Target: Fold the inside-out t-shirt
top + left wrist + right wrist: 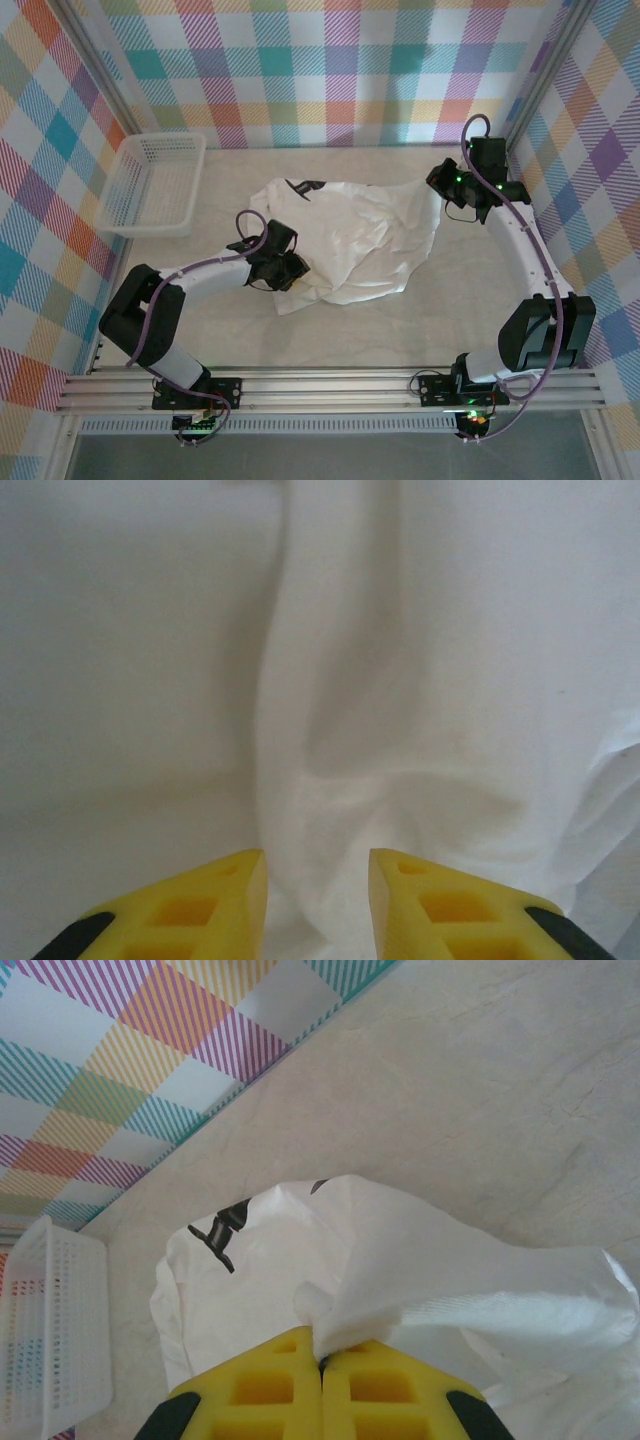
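White crumpled cloth t-shirt with dark print [350, 235] lies on pale marbled tabletop [400, 330], left gripper [288, 268] at its near-left edge, right gripper [447, 188] at its far-right corner; left wrist: jaws apart over a cloth ridge. Right wrist: jaws together, clamped on a shirt fold.
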